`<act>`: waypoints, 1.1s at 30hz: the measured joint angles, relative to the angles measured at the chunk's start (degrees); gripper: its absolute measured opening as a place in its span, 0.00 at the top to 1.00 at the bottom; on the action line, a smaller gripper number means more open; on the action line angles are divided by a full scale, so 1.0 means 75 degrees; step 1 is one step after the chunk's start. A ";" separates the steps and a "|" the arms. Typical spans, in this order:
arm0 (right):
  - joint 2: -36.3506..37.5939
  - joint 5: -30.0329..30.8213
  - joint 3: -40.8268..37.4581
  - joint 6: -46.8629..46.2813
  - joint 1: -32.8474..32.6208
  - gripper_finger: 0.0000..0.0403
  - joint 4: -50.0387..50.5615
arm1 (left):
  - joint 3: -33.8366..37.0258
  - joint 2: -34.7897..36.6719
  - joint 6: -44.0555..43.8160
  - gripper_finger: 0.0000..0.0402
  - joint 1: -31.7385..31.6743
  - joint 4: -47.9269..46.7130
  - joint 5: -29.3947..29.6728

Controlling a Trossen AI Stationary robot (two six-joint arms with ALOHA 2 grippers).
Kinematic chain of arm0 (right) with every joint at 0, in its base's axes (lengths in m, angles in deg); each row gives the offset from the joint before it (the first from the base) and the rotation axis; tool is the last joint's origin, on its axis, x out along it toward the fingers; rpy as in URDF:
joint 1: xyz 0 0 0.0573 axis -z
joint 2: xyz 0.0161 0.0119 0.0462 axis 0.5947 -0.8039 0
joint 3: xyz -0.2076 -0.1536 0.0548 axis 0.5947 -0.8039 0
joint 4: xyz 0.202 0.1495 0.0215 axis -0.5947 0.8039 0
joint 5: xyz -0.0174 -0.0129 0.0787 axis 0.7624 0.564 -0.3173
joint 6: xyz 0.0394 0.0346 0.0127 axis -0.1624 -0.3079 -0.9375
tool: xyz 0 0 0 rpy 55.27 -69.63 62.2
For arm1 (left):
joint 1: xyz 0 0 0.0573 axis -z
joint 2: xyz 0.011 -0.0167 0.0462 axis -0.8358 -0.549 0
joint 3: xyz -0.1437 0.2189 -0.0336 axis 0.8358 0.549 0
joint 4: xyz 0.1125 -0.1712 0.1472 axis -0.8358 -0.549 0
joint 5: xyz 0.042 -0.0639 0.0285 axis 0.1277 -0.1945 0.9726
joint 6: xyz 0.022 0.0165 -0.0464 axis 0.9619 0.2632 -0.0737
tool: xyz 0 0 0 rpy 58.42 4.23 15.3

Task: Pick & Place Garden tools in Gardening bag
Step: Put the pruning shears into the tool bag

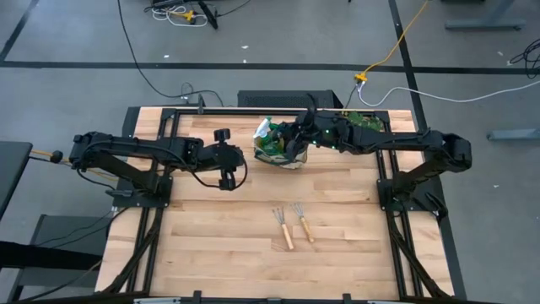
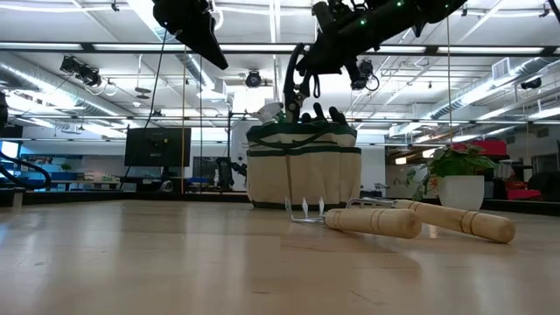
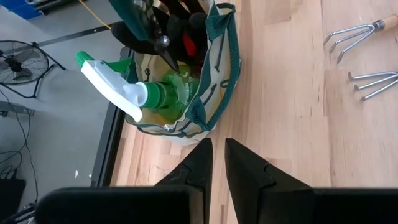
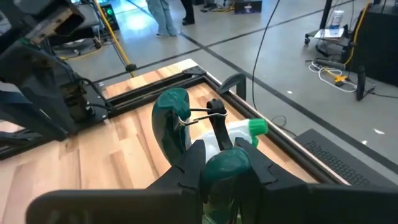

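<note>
The beige gardening bag (image 1: 278, 155) with green trim stands at the table's far middle. The green spray bottle (image 3: 161, 93) and the red-and-black gloves (image 3: 186, 31) stick out of it. My right gripper (image 1: 295, 142) is above the bag, shut on the pruning shears (image 2: 296, 87), whose blades (image 3: 163, 45) point down into the bag's mouth. My left gripper (image 1: 229, 173) hovers slightly open and empty just left of the bag; its fingers also show in the left wrist view (image 3: 217, 152). Two wooden-handled rakes (image 1: 283, 226) (image 1: 302, 221) lie flat on the table nearer the front. My right gripper pinches one green handle (image 4: 227, 163) of the shears between its two fingers. The fingers come from above and from the table's right side. The other handle (image 4: 171, 118) and the wire spring (image 4: 199, 113) stand free beyond the fingers. The shears hang upright, blades down, over the bag.
The bag also shows in the low view (image 2: 302, 175), with the rakes (image 2: 367, 219) (image 2: 455, 219) in front of it. A leafy plant in a white pot (image 2: 459, 175) stands far right. Bare wood lies around the rakes and along the front edge.
</note>
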 joint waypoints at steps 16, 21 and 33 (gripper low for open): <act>-0.0105 0.0022 0.0000 -0.0024 0.0011 0.87 0.0106 | 0.0003 -0.0003 0.0035 0.88 0.0000 0.0197 0.0000; -0.0304 0.0015 0.0000 -0.0142 0.0009 0.87 0.0025 | 0.0003 -0.0003 0.0041 0.88 0.0000 0.0216 0.0000; -0.0656 -0.0111 0.0000 -0.0167 0.0010 0.87 -0.0115 | 0.0003 -0.0003 0.0055 0.88 0.0000 0.0221 0.0000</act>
